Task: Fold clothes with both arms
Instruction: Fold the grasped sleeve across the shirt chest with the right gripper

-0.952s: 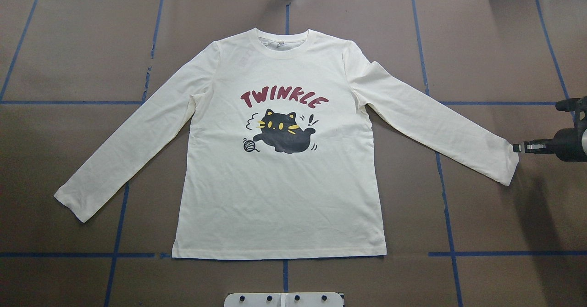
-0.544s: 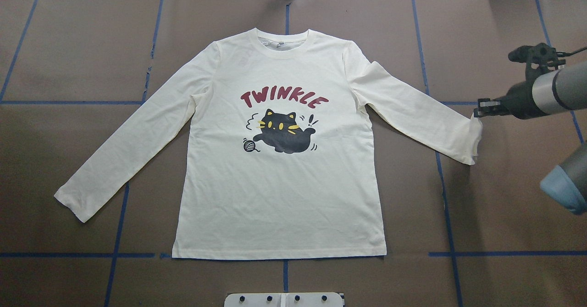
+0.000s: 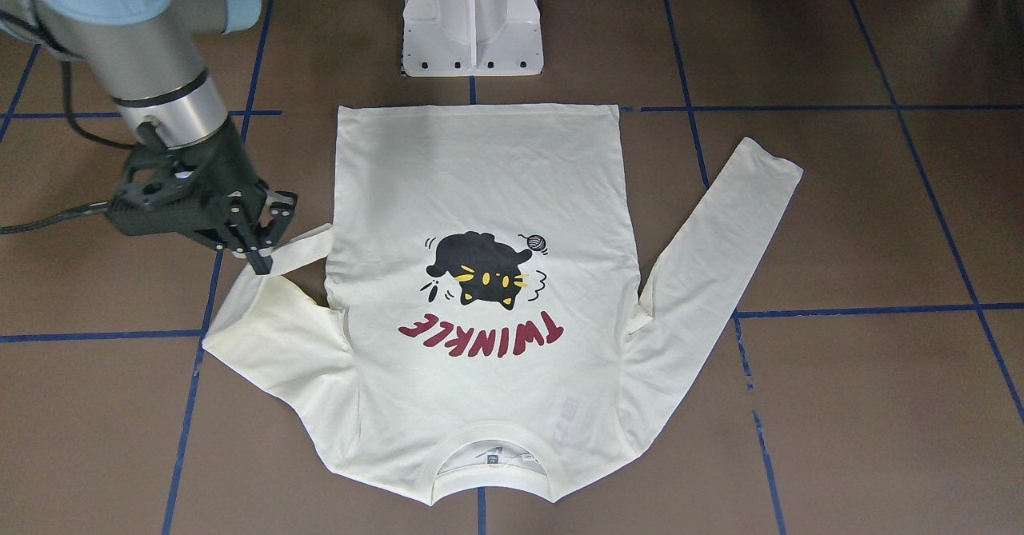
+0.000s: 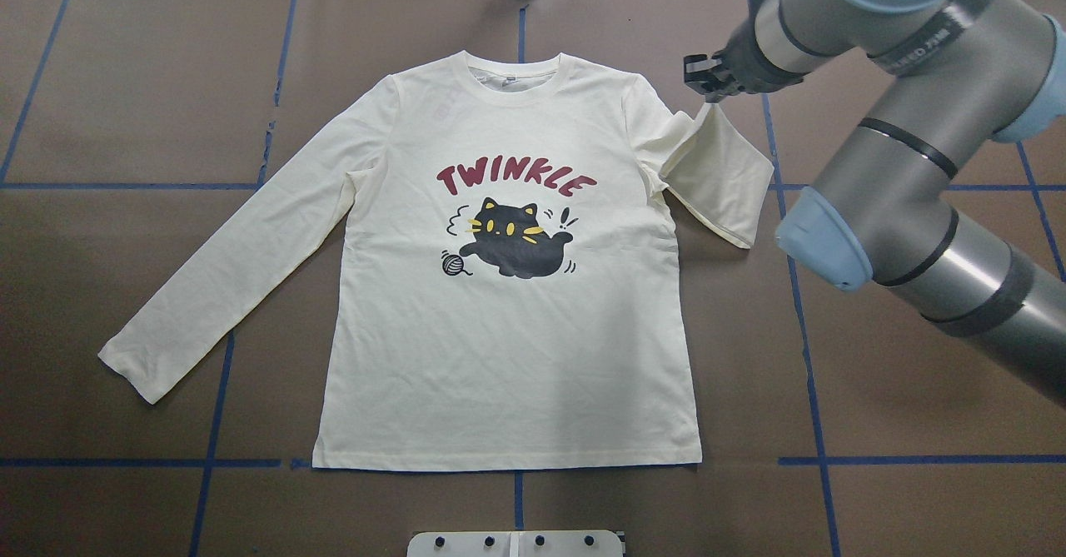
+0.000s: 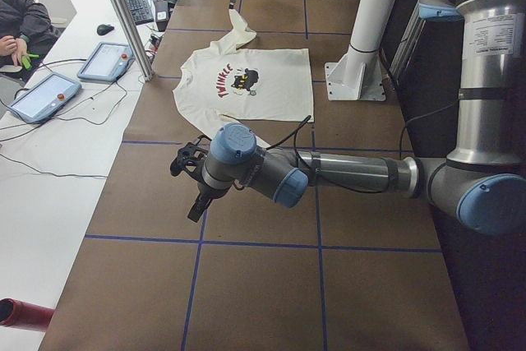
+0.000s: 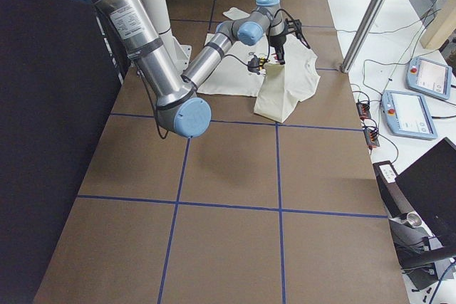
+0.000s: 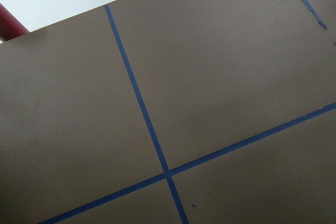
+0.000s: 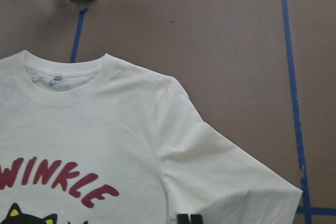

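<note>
Overhead exterior: right fingers (image 4: 706, 89) tight on raised sleeve cuff (image 4: 714, 114) of T-shirt (image 4: 500, 357).

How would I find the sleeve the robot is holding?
Find the cream T-shirt with the black cat, spread on the brown table. Look for the sleeve under the right gripper. That sleeve is pinched at the cuff and folded back, while the other sleeve lies flat and straight.

Brown table (image 4: 125, 82) with blue tape grid (image 4: 125, 462), white side bench (image 5: 57, 145) holding tablets (image 5: 104, 61).
</note>
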You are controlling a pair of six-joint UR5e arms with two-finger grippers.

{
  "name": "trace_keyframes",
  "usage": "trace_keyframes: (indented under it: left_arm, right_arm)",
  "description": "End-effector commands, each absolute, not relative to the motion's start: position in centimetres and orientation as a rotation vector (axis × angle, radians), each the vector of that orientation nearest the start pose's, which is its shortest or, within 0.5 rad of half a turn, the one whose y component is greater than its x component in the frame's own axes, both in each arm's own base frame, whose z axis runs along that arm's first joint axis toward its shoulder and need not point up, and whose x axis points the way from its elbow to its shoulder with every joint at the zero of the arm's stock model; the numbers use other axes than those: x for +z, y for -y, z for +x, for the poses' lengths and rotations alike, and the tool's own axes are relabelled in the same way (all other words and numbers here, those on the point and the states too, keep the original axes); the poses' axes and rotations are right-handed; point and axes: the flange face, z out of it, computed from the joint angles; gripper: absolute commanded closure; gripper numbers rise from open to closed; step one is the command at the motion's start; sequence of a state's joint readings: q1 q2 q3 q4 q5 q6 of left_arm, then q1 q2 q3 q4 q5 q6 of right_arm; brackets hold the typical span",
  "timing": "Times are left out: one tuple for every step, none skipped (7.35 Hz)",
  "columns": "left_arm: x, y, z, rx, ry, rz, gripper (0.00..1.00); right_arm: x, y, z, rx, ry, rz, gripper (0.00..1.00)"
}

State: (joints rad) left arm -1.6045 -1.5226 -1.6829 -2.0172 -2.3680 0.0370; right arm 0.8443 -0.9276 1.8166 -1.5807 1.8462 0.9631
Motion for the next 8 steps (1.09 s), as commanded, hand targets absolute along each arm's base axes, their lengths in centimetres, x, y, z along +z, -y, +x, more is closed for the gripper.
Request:
trace_keyframes:
  left_arm:
    - [57.6,48.9,-7.9,0.203,-0.763,0.506,0.00]
    - [57.8,48.9,-7.9,0.200,-0.763,0.502,0.00]
    - [57.9,48.9,-7.9,0.201,-0.764,0.500,0.00]
    - [58.0,48.8,-7.9,0.199,-0.764,0.499,0.00]
    - [58.3,48.3,-7.9,0.196,-0.766,0.492,0.00]
    - [58.3,48.2,-7.9,0.197,-0.766,0.493,0.00]
    - [58.4,48.1,-7.9,0.195,-0.766,0.490,0.00]
    - [58.4,48.1,-7.9,0.195,-0.766,0.490,0.00]
  right_arm:
    - [6.2,57.4,-42.9,0.076,0.811,0.481,1.00]
    - [3.6,57.7,-48.1,0.066,0.766,0.507,1.00]
    - [3.2,57.3,-52.9,0.036,0.745,0.510,1.00]
    - [3.2,56.1,-58.1,0.037,0.771,0.500,1.00]
    - [2.5,54.7,-63.6,0.108,0.797,0.505,1.00]
    - [2.0,54.0,-66.8,0.148,0.796,0.495,1.00]
    - [1.8,53.7,-67.3,0.166,0.802,0.483,1.00]
    - [0.6,54.2,-68.1,0.201,0.798,0.465,0.65]
